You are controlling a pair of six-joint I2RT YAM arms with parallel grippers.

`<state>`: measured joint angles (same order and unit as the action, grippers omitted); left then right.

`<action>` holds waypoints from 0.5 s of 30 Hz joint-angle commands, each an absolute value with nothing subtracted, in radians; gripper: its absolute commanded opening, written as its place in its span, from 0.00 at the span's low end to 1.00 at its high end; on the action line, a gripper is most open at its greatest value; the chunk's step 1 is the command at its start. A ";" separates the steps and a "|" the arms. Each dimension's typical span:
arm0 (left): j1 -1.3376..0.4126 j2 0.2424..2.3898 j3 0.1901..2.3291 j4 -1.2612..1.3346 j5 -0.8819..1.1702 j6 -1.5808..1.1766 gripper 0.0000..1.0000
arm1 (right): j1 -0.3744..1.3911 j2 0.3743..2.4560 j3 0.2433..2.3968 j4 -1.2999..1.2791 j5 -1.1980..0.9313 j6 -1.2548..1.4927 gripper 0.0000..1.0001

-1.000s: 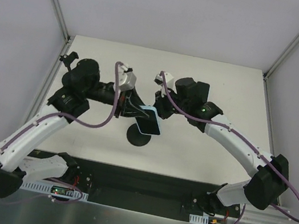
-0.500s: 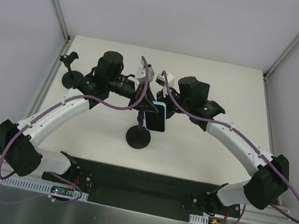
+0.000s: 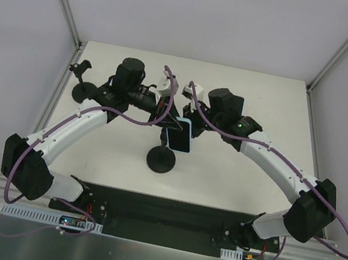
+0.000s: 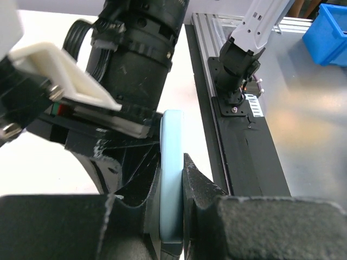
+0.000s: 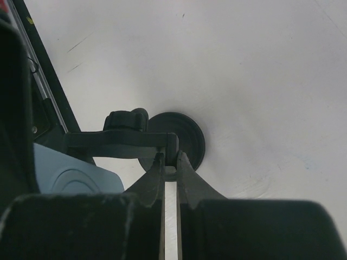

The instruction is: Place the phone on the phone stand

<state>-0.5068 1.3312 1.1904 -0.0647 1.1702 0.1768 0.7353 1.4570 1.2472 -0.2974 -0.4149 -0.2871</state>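
Item: phone (image 4: 172,141), blue-cased, clamped edgewise in my left claw (image 4: 169,187), aloft above stand base (image 5: 187,138). My right claw (image 5: 170,162) pinches stand's cradle arm (image 5: 114,143). Risk: misaligned entry; phone slips, stand topples.

The left arm has swung round. A second ago its elbow hung low near the front left corner; now it arches farther back over the tabletop (image 3: 263,119), and the left gripper (image 3: 168,117) meets the phone (image 3: 181,136) from behind and to the left. The phone has shifted slightly right and back from the phone stand (image 3: 161,159) base and sits less tilted.
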 commanded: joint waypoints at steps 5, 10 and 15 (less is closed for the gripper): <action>-0.431 1.376 1.235 0.008 1.236 0.229 0.00 | 0.747 1.448 1.295 -0.285 -0.537 -0.299 0.01; -0.417 1.361 1.209 0.005 1.204 0.219 0.00 | 0.742 1.454 1.305 -0.299 -0.490 -0.287 0.01; -0.437 1.264 1.151 -0.047 0.824 0.135 0.00 | 0.758 1.378 1.226 -0.200 -0.226 -0.198 0.01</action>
<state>-0.4442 1.3602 1.1816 -0.0650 1.1980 0.1680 0.7341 1.4658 1.2526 -0.2855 -0.3767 -0.2699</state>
